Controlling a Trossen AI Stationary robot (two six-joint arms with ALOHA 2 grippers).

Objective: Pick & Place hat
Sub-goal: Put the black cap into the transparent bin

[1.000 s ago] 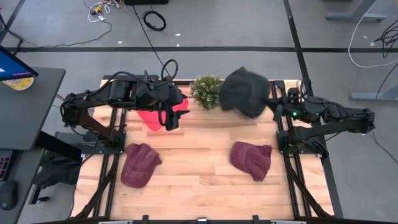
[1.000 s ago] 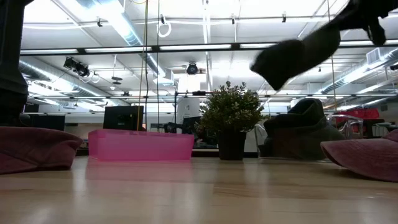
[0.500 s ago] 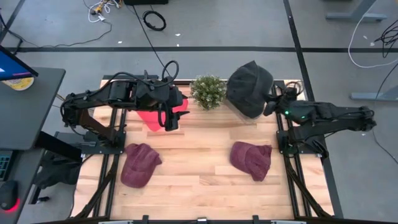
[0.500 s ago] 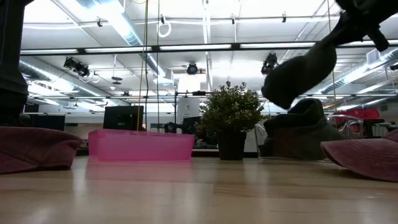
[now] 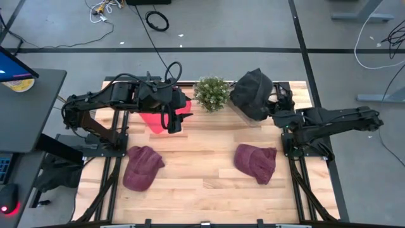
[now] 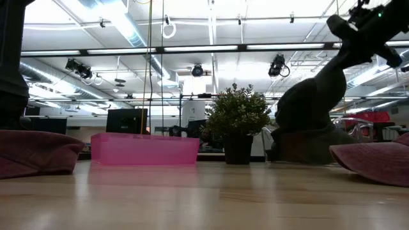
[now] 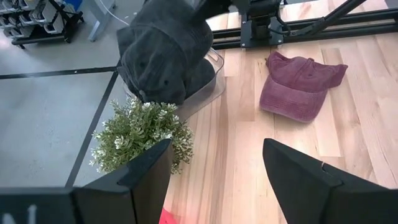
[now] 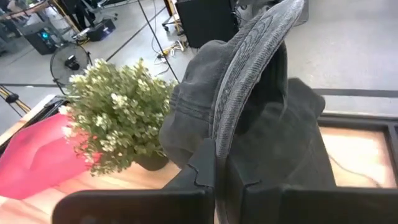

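A dark grey hat (image 5: pixel 252 94) hangs from my right gripper (image 5: pixel 273 104) at the table's far right, over a clear bin (image 7: pixel 214 74). In the low view its lower end (image 6: pixel 300 124) reaches other dark hats lying there; whether it rests on them I cannot tell. Two maroon hats (image 5: pixel 142 166) (image 5: pixel 256 161) lie flat on the near half of the table. My left gripper (image 5: pixel 171 120) is open and hovers beside the pink bin (image 5: pixel 152 121), holding nothing. My right gripper (image 8: pixel 221 168) pinches the dark hat's stitched brim (image 8: pixel 231 134) between its two shut fingers, edge-on. It comes from the table's right side, slanting down. The crown (image 8: pixel 193 118) hangs beyond and below the fingers.
A potted plant (image 5: pixel 211 93) stands at the far edge between the pink bin and the clear bin, close to the hanging hat. The wood between the two maroon hats is bare. The right arm's base frame (image 5: pixel 297 136) borders the table's right side.
My right gripper has come down and tipped downward at the far right corner, staying shut on the brim. The dark hat, held high above the plant a second ago, has dropped to the level of the dark hats in the clear bin.
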